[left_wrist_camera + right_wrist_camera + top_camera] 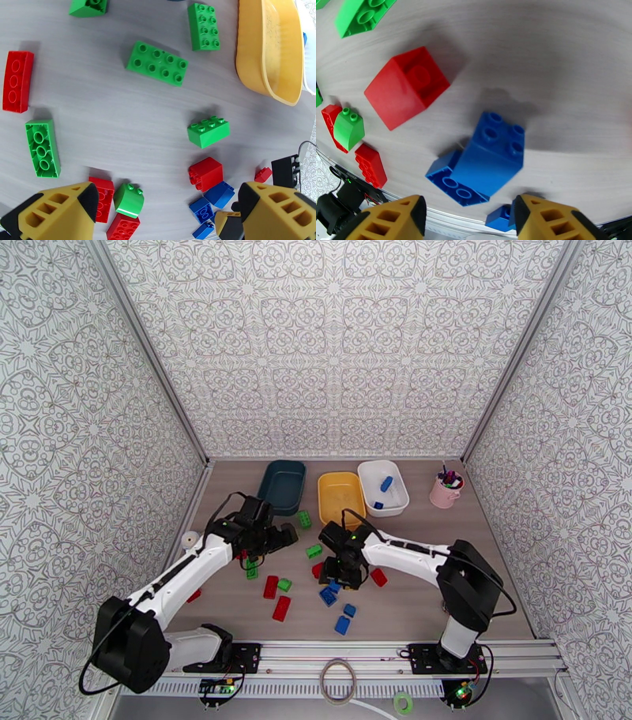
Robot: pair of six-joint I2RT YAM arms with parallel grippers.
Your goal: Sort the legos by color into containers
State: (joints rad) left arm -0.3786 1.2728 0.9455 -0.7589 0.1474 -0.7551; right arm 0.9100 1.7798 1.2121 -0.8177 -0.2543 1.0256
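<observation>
While the left gripper hangs spread wide over scattered legos, the right gripper — jaws apart, gripping nothing — hovers over a blue brick.

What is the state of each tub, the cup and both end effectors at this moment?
Dark teal tub: upright, empty.
Yellow tub: upright, empty.
White tub: upright, holds two blue legos.
Pink cup: upright, holds pens.
Left end effector: open, holds nothing.
Right end effector: open, holds nothing, close to a blue brick on the table.
</observation>
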